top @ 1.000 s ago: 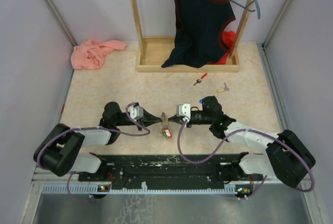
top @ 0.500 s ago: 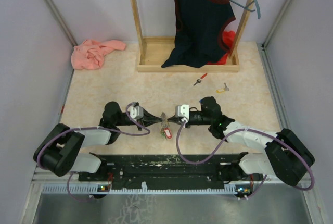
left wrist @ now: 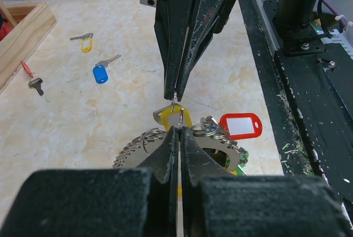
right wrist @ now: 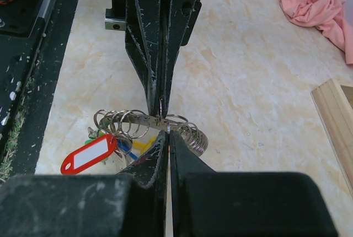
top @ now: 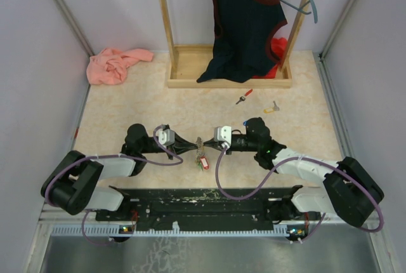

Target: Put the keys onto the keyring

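At lower centre you are holding the left gripper (top: 188, 148) and the right gripper (top: 208, 146) tip to tip, both pairs of jaws pressed together and pinching the keyring (right wrist: 192, 134), its several coloured tags (left wrist: 240, 125) hanging beside them. Beyond it, three keys are lying loose on the table (top: 127, 108): the blue key (top: 245, 122), then the yellow key (top: 271, 107), then the red key (top: 244, 97).

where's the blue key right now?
Top view, right of centre: the blue key lies loose on the table just beyond the right arm, with the red key and yellow key farther back.
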Controlling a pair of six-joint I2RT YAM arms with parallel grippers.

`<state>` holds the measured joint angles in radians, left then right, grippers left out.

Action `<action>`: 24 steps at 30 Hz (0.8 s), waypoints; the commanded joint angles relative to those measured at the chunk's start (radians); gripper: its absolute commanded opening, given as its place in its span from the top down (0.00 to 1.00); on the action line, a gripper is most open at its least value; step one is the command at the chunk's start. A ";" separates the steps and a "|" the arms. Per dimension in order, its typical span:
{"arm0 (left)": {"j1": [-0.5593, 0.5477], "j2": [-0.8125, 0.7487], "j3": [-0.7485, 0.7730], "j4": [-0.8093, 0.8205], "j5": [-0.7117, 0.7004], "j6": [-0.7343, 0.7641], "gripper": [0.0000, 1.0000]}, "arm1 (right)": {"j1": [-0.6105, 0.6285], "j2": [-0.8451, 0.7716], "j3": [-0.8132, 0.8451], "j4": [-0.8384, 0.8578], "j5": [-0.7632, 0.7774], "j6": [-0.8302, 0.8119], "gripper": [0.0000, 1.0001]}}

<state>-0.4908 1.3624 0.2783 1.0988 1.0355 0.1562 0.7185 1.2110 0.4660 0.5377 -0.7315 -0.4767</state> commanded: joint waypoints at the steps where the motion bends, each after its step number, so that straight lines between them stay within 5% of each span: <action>1: 0.004 -0.002 0.024 0.033 0.014 -0.004 0.99 | 0.010 -0.036 0.022 0.024 -0.012 -0.001 1.00; 24: 0.004 0.007 0.016 0.072 0.031 -0.026 0.99 | 0.010 -0.022 0.035 -0.006 -0.021 0.009 1.00</action>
<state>-0.4908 1.3628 0.2783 1.1038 1.0336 0.1486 0.7185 1.1851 0.4656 0.4805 -0.7452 -0.4778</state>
